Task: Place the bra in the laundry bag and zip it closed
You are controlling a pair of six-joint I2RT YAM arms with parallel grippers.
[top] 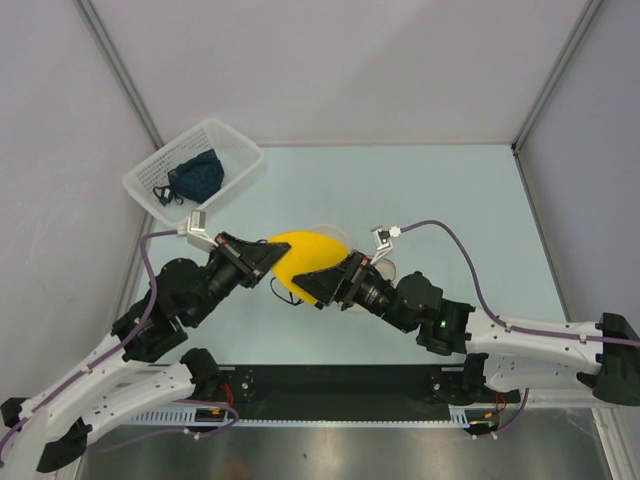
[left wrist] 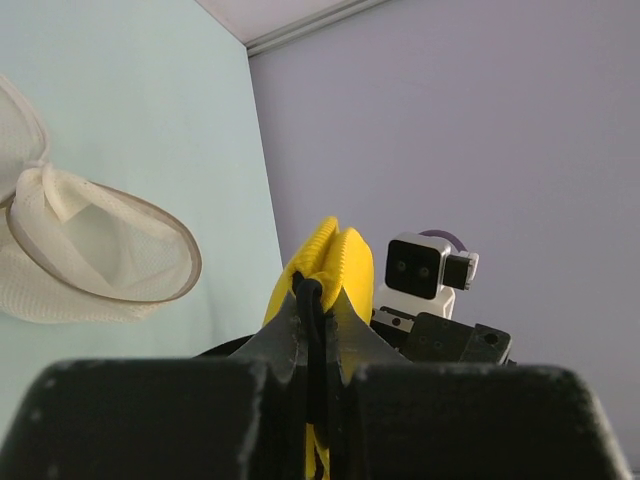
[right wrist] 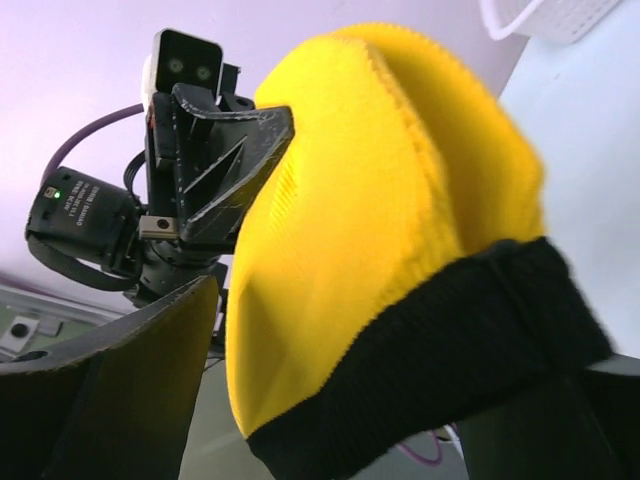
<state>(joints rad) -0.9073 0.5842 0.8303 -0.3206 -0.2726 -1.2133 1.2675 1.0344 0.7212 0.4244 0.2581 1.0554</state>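
Your left hand [top: 266, 262] is clenched on the edge of the yellow bra [top: 303, 255], while your right hand [top: 325, 287] stands spread wide around it.

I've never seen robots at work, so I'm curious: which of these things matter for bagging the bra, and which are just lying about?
Part of the job: yellow bra, pinched in the left arm's jaws; cream mesh laundry bag, lying open.
Just lying about: white slatted basket; dark blue garment inside it.
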